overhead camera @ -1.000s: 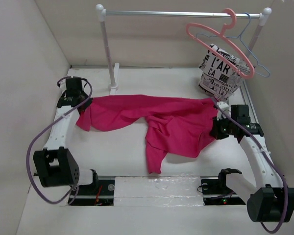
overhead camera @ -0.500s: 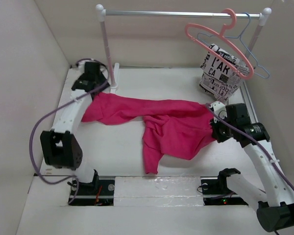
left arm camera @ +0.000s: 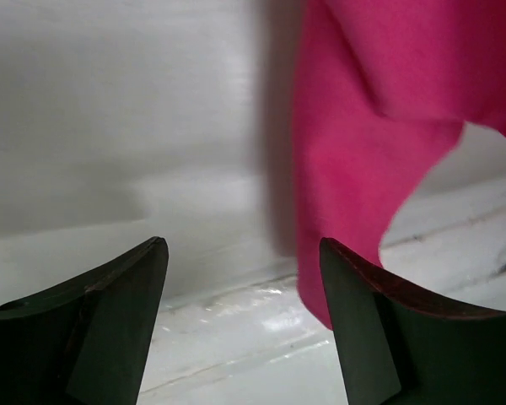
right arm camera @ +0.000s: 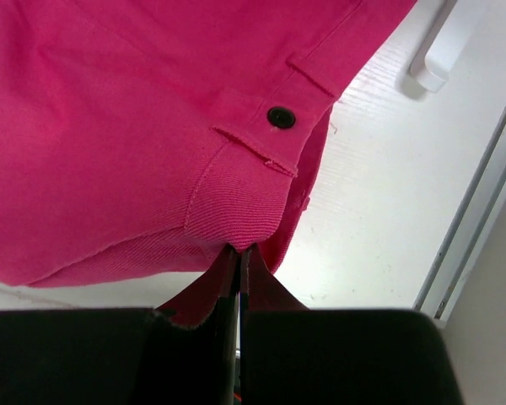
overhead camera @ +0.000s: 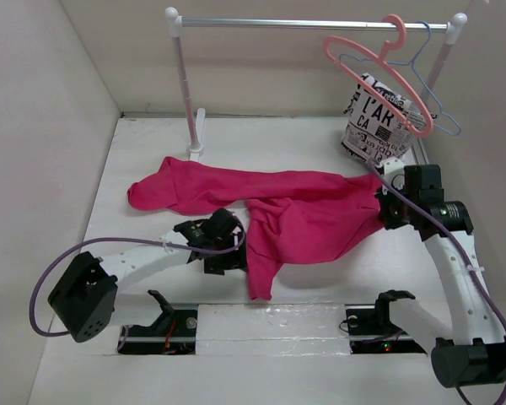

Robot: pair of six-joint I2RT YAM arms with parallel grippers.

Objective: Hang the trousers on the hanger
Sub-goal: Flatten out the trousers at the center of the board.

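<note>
Bright pink trousers lie spread across a white table. One leg stretches away to the left and the other is folded down toward the near edge. They are nowhere near the salmon-pink hanger, which hangs from a rail at the back right, beside a thin blue wire hanger and a white printed garment. The right gripper is closed tight on the waistband edge just below a small dark button, probably so the waist can be lifted toward the hanger. That arm rises from its base at the near right and bends inward over the table's right side. The left arm lies low and stretched rightward across the near part of the table. The left gripper has its jaws well apart with nothing between them and faces the hem of the near leg just beside it, seemingly ready to take that leg.
</note>
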